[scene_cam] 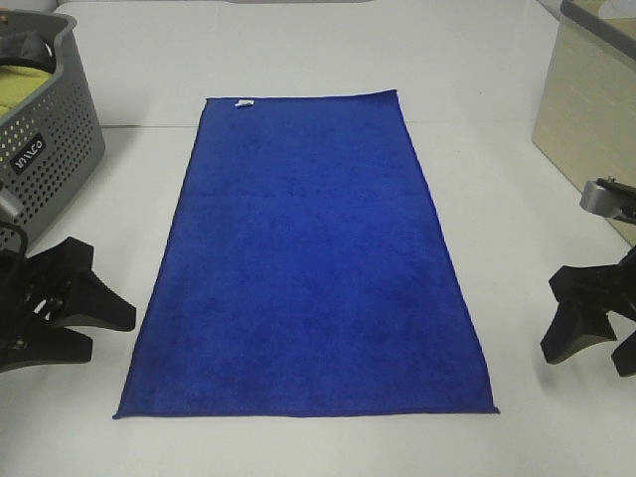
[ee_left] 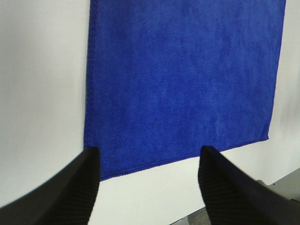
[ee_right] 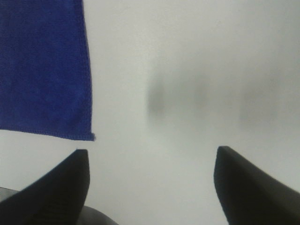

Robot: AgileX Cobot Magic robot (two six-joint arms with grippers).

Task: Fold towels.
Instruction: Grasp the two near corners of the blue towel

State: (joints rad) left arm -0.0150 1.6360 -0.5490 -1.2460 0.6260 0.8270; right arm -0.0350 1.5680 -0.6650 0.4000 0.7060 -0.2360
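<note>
A royal-blue towel (scene_cam: 308, 258) lies flat and unfolded in the middle of the white table, long side running front to back. Its small white tag (scene_cam: 241, 102) is at the far short edge. My left gripper (scene_cam: 104, 333) is open and empty, hovering off the towel's near left corner. In the left wrist view the open gripper (ee_left: 150, 152) faces the towel (ee_left: 183, 79). My right gripper (scene_cam: 588, 350) is open and empty, to the right of the towel's near right corner. The right wrist view shows the open gripper (ee_right: 152, 152) over bare table beside the towel's corner (ee_right: 42, 65).
A grey perforated basket (scene_cam: 50, 149) stands at the back left with a yellow-green cloth (scene_cam: 20, 89) inside. A light wooden box (scene_cam: 591, 99) stands at the back right. White table (scene_cam: 497, 199) surrounds the towel.
</note>
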